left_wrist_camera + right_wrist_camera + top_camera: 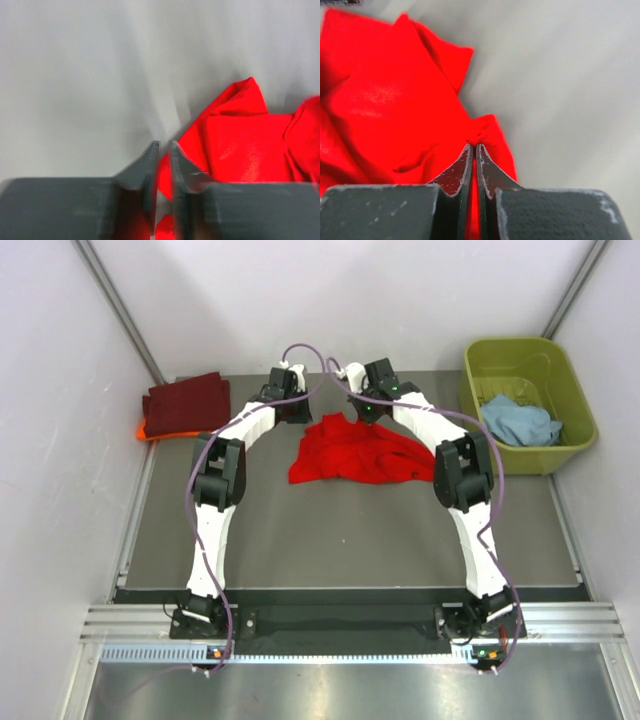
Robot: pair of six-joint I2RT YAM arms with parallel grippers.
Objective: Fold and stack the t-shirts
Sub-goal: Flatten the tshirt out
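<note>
Spread step: raise both edges evenly and pull apart, so the cloth opens without slipping. Left gripper [164, 146] jaws nearly closed, just above red t-shirt's edge, not holding it, bulk right of jaws. Right gripper [473, 146] clamped on shirt edge, bulk left. Both stretched forward, wrists tipped down.

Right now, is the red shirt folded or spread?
Neither. The red shirt lies bunched and creased, only the right gripper pinching it.

Bright, even light, soft shadows; left wrist view smeared, the red t-shirt [240, 150] seemingly oversaturated.
</note>
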